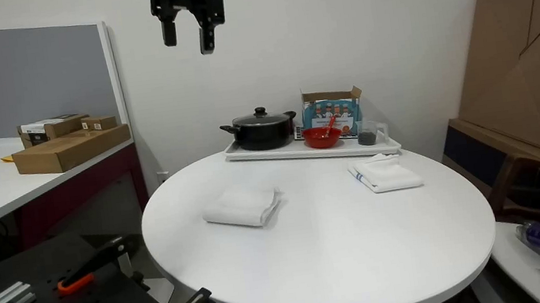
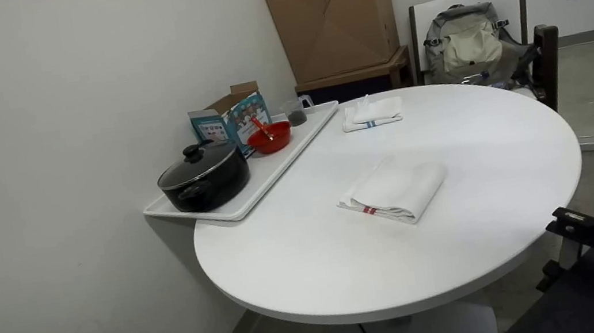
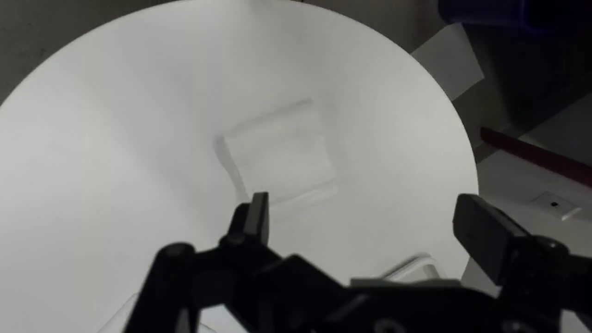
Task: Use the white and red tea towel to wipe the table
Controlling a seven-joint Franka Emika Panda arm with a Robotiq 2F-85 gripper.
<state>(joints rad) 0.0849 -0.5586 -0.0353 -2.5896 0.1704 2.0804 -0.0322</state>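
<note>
Okay, red-striped tea towel (image 2: 396,190) sits folded well in from the table (image 1: 355,254) edge; gripper (image 1: 189,47) up high, spread wide, empty, can't really tell if it's directly overhead.

All 3 views look down on the table (image 1: 318,233).
</note>
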